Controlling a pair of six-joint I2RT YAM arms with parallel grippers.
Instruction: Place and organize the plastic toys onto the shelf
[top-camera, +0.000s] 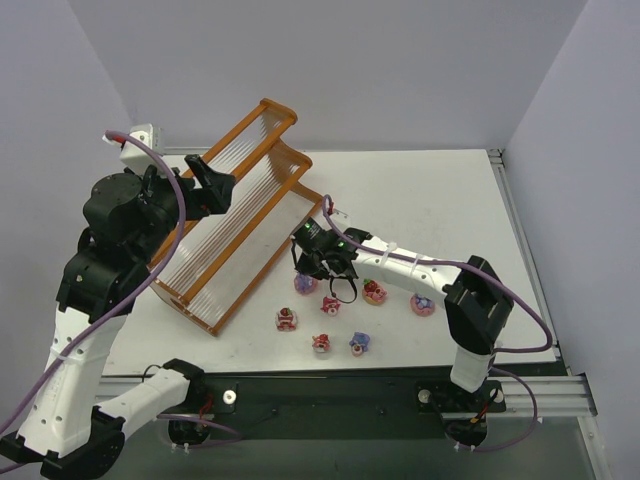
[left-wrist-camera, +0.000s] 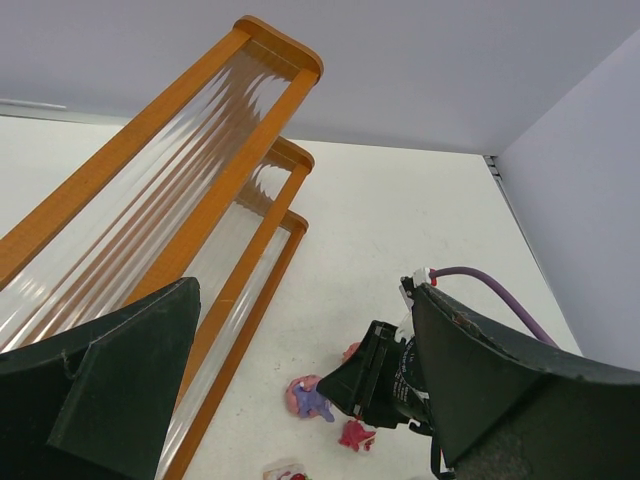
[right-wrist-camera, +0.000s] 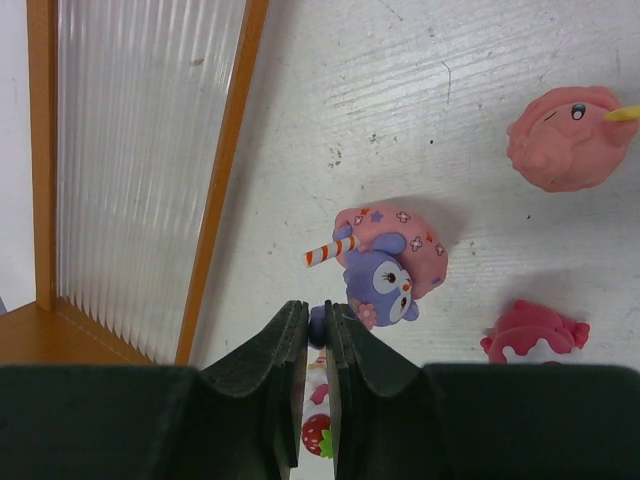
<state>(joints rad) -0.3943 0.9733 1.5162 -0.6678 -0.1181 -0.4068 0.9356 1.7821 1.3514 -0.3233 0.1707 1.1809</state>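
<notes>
The plastic toys (top-camera: 375, 292) lie scattered on the white tabletop (top-camera: 430, 200), just right of the shelf (right-wrist-camera: 225, 170) and nearer than it. We see none on its tiers.

The right end effector (right-wrist-camera: 315, 312) is low among them, its jaws standing at a narrow slit. A strawberry-topped toy (right-wrist-camera: 317, 432) shows through that slit, but it lies on the table below, not pinched. The left end effector (top-camera: 212, 182) hangs wide open over the shelf's far left part, holding nothing.

We judge these toys to be very light, rigid and glossy, so they are likely to slip or twist out of a grip that lands off centre. Their shapes are lumpy and rounded. The purple bunny toy (right-wrist-camera: 385, 265), just beyond the right fingertips, sits on a pink sprinkled ring with a thin striped straw poking out. We would grip across the broad body, not the straw or the ears.

To the right lie a round pink figurine (right-wrist-camera: 568, 135) and a red-iced toy (right-wrist-camera: 530, 335), both smooth and domed.

The shelf has an orange-brown frame with rounded corners and clear ribbed slats. The ribs may steady a flat base, but the steps look narrow, so each toy should go down upright and square.
</notes>
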